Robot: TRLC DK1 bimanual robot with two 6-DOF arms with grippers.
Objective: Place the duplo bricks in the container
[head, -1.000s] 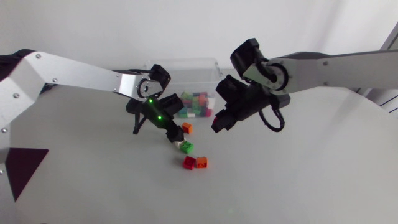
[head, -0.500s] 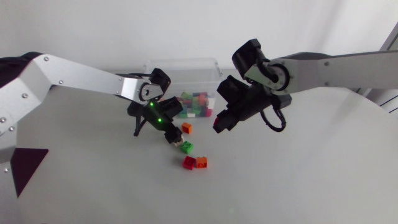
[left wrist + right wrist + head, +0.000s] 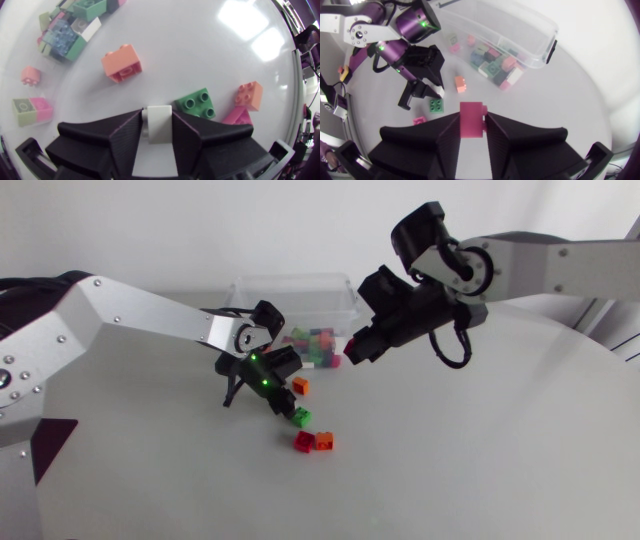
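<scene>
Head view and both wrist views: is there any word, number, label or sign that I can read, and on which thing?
No readable text in any view.
Clear plastic container: no label visible.
Green duplo brick: studs too blurred for any print.
Matte black left claw, shut on a white duplo brick: no marking visible.
Matte black right claw, shut on a pink duplo brick: no marking visible.

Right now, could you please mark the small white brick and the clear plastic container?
small white brick (image 3: 160, 122): left wrist view, its visible face.
clear plastic container (image 3: 290, 293): head view, its back wall.
</scene>
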